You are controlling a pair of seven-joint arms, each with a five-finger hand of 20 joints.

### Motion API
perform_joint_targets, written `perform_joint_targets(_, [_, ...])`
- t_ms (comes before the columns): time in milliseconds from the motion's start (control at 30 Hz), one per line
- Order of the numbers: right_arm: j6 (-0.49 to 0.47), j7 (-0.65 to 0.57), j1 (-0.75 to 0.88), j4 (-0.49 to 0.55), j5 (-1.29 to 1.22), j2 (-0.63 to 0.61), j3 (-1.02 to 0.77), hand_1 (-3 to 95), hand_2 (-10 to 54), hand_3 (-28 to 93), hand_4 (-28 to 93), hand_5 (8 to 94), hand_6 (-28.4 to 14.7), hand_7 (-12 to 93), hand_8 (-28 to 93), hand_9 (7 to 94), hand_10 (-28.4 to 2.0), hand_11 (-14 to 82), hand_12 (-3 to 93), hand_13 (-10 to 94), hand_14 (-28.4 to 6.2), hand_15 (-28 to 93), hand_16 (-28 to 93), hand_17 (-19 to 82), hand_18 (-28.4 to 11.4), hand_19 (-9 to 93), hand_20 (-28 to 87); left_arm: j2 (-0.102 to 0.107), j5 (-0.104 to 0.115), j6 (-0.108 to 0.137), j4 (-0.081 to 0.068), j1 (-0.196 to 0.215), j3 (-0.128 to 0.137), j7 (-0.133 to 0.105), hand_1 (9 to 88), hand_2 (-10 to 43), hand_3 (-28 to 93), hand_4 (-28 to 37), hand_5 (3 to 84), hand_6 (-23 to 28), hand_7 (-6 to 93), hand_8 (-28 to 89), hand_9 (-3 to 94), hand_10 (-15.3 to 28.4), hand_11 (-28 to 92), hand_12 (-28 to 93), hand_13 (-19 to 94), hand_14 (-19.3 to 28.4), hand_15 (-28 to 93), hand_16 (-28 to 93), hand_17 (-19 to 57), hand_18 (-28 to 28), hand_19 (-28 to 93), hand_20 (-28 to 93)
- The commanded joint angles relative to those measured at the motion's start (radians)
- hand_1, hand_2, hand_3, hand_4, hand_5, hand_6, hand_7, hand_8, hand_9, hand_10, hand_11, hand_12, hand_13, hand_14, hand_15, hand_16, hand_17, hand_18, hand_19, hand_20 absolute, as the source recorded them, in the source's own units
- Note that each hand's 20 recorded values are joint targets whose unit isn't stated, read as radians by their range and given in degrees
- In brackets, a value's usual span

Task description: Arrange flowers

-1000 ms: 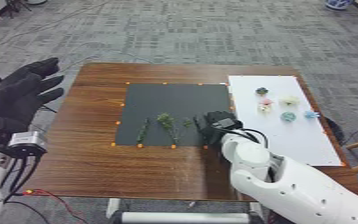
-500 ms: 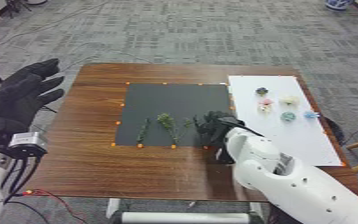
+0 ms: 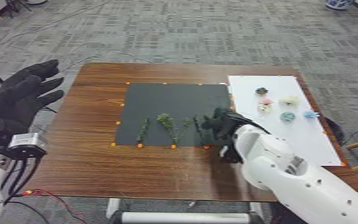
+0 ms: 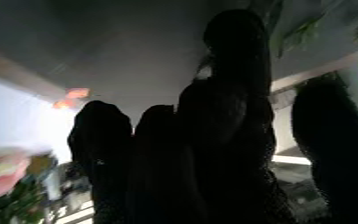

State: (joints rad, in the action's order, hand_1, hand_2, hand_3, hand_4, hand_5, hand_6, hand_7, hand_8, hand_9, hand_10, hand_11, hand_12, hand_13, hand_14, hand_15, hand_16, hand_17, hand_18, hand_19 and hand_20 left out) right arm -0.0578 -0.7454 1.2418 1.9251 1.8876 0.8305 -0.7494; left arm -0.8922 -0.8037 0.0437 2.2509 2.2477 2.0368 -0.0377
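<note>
Several stems lie on the dark mat [image 3: 177, 97], so you seem to be at the stem-laying step. Nearest, your left hand [image 3: 23, 95] hangs at nine o'clock, fingers loosely spread. At three, your right hand [image 3: 227, 122] has curled fingers, with nothing visibly gripped, beside a thin, dark stem [image 3: 198, 131] at five. Lift clear without dragging it, then go for a blossom. The bushy green sprig [image 3: 166, 121] sits near seven on the dark mat [image 3: 95, 170]. Beyond, toward three, ruffled teal [image 3: 288, 116] and pink [image 3: 265, 102] flower heads dot the smooth white board [image 3: 304, 145].
</note>
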Motion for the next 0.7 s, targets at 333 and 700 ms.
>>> perform_joint_targets(333, [0.384, -0.056, 0.038, -0.108, 0.365, -0.322, -0.05, 27.7, -9.5, 88, -28, 40.5, -5.2, 34, -15, 44.8, -10.4, 30.6, 26.0, 48, -11.8, 75, 29, 25, -22.0, 82, 56, -0.038, -0.005, 0.026, 0.021, 0.067, 0.037, -0.019, 26.0, -7.6, 70, -24.7, 25.0, 3.1, 24.5, -10, 17.3, 10.0, 20, 21, 9, 13.1, 41, -3, -11.0, 20.7, 41, 8])
perform_joint_targets(700, [0.431, -0.033, 0.046, -0.153, 0.335, -0.338, -0.002, 27.4, -9.5, 85, -28, 42.7, -4.7, 30, -13, 48.0, -10.7, 25.6, 22.9, 46, -10.6, 74, 26, 22, -21.9, 79, 57, -0.055, -0.004, 0.028, 0.032, 0.103, 0.071, -0.027, 26.0, -7.7, 70, -24.8, 24.9, 3.0, 24.9, -11, 17.3, 9.8, 20, 20, 9, 13.0, 40, -3, -11.0, 20.7, 41, 8])
